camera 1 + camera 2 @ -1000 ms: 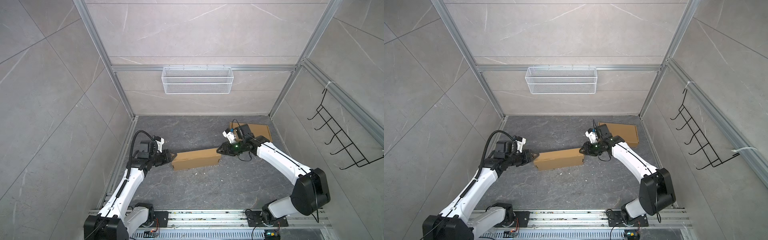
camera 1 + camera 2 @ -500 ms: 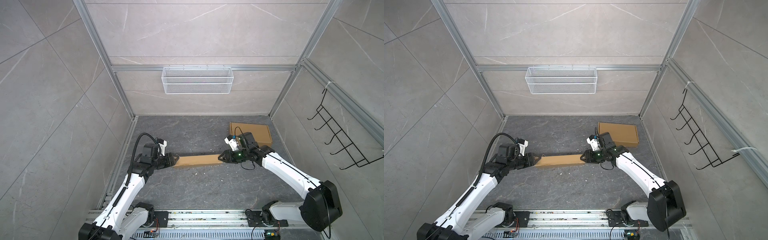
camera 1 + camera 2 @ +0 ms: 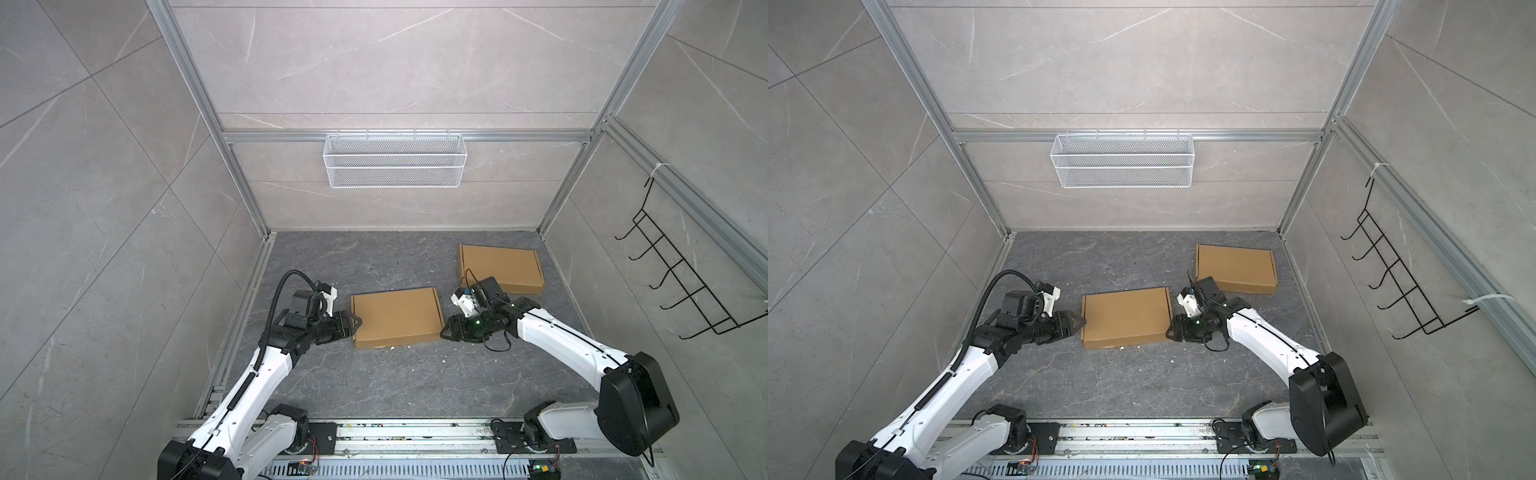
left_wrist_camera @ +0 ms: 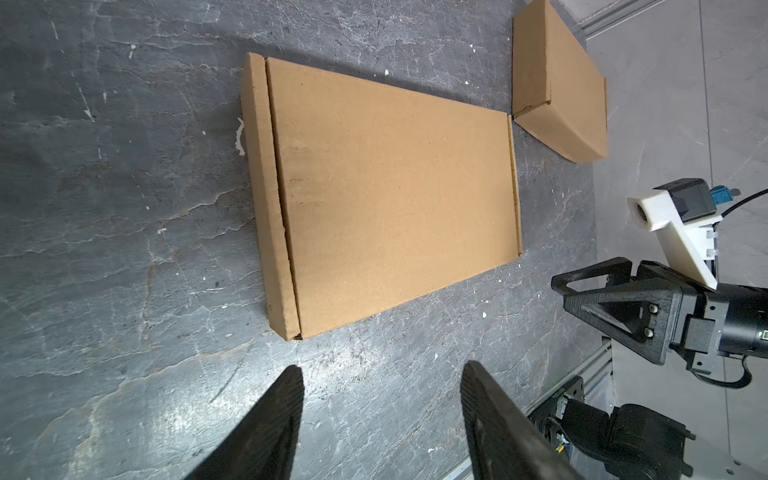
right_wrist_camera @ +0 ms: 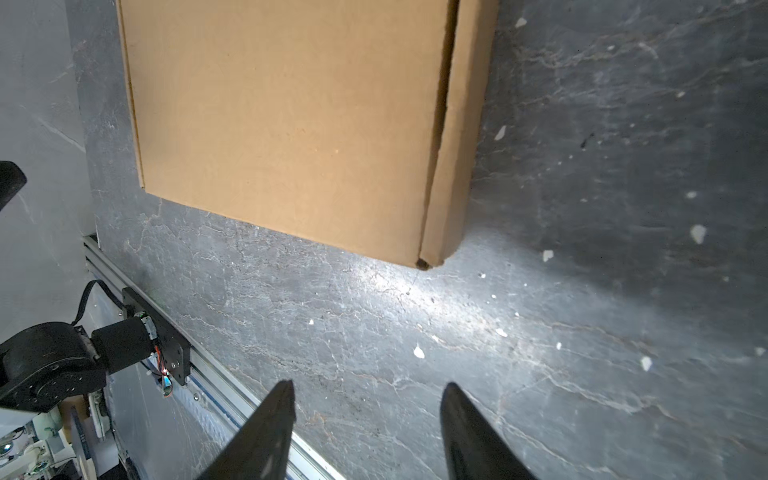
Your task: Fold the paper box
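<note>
- While both arms reached in low from the front rail [image 3: 415, 432], the paper box [image 3: 397, 318] lay flat on the dark stone floor [image 3: 374, 395], roughly mid-floor and between the two grippers in both top views.
- It looked like a shallow closed carton, lid down, with one narrow side panel showing along its front edge.
- The left gripper [image 3: 357, 326] sat just beside the box's left edge, its jaws spread apart with nothing between them. The left wrist view showed bare floor between its fingertips [image 4: 291, 386] and the carton.
- The right gripper [image 3: 444, 332] sat just beside the right edge, near the front corner, its jaws likewise spread and empty. Its wrist view showed a strip of floor before the box corner.
- Neither claw touched the cardboard, as far as the wrist views showed.
- A second cardboard box [image 3: 500, 268], also flat and closed, lay toward the back right, apart from the first.
- Small pale scraps [image 5: 419, 352] were scattered on the floor near the paper box.
- A white wire basket [image 3: 394, 160] hung on the back wall, and a black hook rack [image 3: 685, 286] hung on the right wall.
</note>
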`<control>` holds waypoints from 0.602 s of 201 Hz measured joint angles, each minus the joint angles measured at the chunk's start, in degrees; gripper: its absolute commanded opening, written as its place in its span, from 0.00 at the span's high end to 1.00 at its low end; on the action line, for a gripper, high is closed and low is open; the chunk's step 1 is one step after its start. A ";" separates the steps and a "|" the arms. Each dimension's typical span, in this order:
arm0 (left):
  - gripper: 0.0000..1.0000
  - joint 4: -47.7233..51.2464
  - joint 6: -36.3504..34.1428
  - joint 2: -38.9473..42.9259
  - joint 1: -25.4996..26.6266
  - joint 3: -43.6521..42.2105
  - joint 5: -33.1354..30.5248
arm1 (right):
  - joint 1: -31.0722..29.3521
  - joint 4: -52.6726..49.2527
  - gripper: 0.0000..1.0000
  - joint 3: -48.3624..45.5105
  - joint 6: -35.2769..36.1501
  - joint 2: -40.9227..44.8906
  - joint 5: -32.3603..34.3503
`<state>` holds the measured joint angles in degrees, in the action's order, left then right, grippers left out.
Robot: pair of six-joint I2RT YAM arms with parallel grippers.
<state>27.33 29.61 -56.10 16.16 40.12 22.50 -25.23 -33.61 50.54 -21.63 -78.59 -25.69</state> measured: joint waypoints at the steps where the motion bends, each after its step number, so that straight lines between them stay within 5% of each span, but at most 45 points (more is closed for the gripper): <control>1: 0.35 0.00 0.00 -0.02 0.00 -0.02 -0.02 | 0.00 0.00 0.39 0.02 0.00 -0.09 0.04; 121: 0.35 -16.96 3.50 -16.37 0.37 -6.73 -4.24 | -0.09 6.80 0.40 9.31 -3.39 -18.34 2.49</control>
<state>10.37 33.10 -72.47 16.53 33.39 18.26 -25.32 -26.81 59.86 -25.02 -96.92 -23.20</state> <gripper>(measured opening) 0.664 0.606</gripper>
